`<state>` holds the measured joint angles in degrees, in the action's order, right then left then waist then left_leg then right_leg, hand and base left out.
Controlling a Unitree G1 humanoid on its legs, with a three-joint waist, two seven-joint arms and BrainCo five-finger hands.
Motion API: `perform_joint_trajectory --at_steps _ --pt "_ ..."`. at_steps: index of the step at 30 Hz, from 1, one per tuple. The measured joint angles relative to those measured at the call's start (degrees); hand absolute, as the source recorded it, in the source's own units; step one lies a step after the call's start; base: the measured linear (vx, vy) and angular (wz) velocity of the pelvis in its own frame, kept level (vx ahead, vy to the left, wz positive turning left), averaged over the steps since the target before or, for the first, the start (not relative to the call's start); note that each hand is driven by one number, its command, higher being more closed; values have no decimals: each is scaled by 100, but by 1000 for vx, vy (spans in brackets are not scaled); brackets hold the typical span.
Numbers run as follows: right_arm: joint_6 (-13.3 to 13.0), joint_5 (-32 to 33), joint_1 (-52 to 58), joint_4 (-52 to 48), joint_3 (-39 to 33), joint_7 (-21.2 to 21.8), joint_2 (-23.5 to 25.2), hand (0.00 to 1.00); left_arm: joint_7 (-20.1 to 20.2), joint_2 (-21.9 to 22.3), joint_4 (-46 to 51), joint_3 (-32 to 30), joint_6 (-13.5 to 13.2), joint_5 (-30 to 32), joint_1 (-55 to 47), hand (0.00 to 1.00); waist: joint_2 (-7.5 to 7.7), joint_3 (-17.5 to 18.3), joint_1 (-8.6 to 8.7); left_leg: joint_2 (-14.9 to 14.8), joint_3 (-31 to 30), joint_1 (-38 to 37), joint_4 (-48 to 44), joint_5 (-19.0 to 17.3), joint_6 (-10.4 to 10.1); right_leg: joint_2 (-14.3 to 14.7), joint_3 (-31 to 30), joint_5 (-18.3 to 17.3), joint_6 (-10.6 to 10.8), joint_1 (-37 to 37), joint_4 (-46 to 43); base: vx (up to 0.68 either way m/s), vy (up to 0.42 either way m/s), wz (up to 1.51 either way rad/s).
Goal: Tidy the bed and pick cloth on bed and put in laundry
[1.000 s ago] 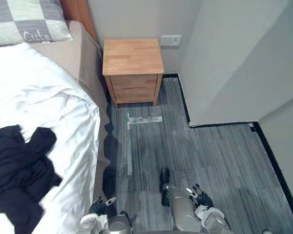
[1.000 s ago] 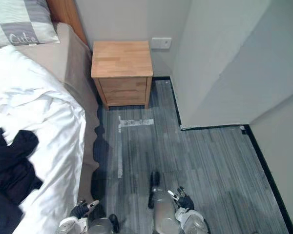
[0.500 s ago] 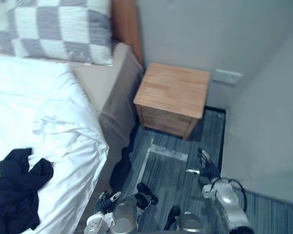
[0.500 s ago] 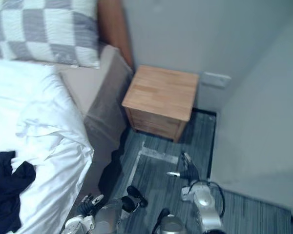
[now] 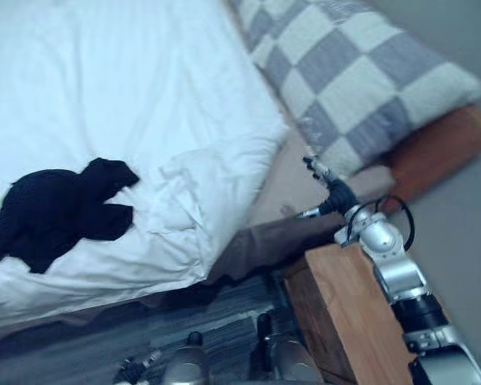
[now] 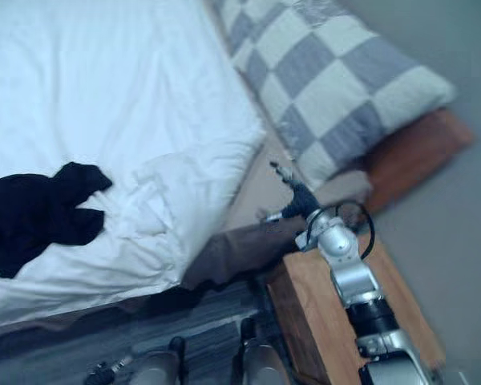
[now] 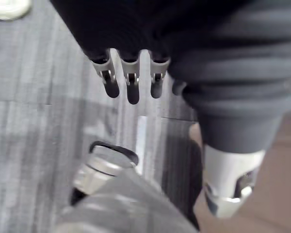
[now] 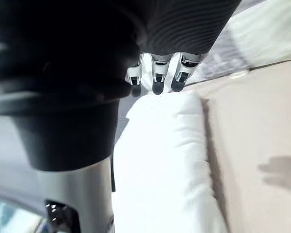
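A white duvet (image 5: 120, 88) covers the bed, with a checked pillow (image 5: 361, 88) at the far right. The black cloth (image 5: 56, 212) lies on the duvet's near left, its long axis running left to right and one lobe pointing far right. The right hand (image 5: 335, 196) hovers well to its right, fingers straight and empty. The left hand (image 7: 131, 80) hangs relaxed above the floor (image 7: 34, 97).

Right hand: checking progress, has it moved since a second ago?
Yes: right hand went from short of the nightstand to beyond it, over the bed.

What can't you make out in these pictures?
Black cloth, eye views: crumpled, garment type unclear.
Nightstand, eye views: partly behind the right arm, cut off by the bottom edge.
Checked pillow: far end cut by the top edge.
Left hand, wrist view: palm hidden by its dark cover.
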<state>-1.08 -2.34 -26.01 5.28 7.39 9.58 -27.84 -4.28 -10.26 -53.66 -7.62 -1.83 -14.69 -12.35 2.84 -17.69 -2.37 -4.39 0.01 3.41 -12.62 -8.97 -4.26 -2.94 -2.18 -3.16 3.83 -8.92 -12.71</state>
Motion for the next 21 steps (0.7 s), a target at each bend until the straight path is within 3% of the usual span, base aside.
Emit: perform_joint_trajectory --at_steps 1,2,5,10,13,14,16,17,21 --pt "9 -36 -229 4 -32 -37 -48 0 10 65 7 -5 -4 51 38 0 -147 -94 20 -127 207 40 -41 101 -76 25 304 113 -454 118 5 215 -268 139" --pt "60 -48 -362 3 -41 -41 -116 0 115 95 92 -34 -56 131 43 0 -223 -91 45 -245 615 9 -38 264 -52 -18 651 97 -652 321 42 163 -206 134" --pt "137 -49 -591 -26 -47 -24 -149 0 241 114 256 -22 -276 294 43 0 -243 -87 22 -408 1251 -85 63 540 23 -36 1157 -4 -763 713 180 144 -176 113" --pt "223 -234 -731 49 -9 -2 173 0 341 219 349 104 -404 386 64 0 -288 -107 -30 -285 1271 155 693 852 20 -119 1470 -87 -775 499 399 9 -34 44" --pt "358 -532 -1156 502 357 -98 302 0 346 210 359 346 -405 393 401 0 -466 -354 31 -335 1712 385 930 802 149 -200 1678 -74 -744 147 260 -92 66 38" --pt "488 -678 -1519 801 566 -164 304 100 343 187 383 442 -407 382 632 0 -549 -485 21 -283 1744 586 1032 974 109 -244 1690 -43 -683 -118 176 -134 88 24" --pt "641 -679 -1996 1156 679 -334 302 100 340 188 515 575 -419 326 849 0 -680 -714 -7 -168 1727 716 1302 1252 164 -303 1703 66 -597 -338 217 -129 118 22" --pt "791 -691 -2266 1447 655 -447 272 100 332 217 585 822 -453 307 961 0 -853 -816 -71 -79 1680 793 1533 1412 201 -340 1727 136 -507 -451 311 -85 118 17" --pt "1055 -899 -2645 1735 646 -598 172 100 230 223 591 1259 -518 195 1004 0 -1201 -978 -136 77 1639 870 1779 1565 264 -445 1733 195 -425 -616 337 -4 106 11"
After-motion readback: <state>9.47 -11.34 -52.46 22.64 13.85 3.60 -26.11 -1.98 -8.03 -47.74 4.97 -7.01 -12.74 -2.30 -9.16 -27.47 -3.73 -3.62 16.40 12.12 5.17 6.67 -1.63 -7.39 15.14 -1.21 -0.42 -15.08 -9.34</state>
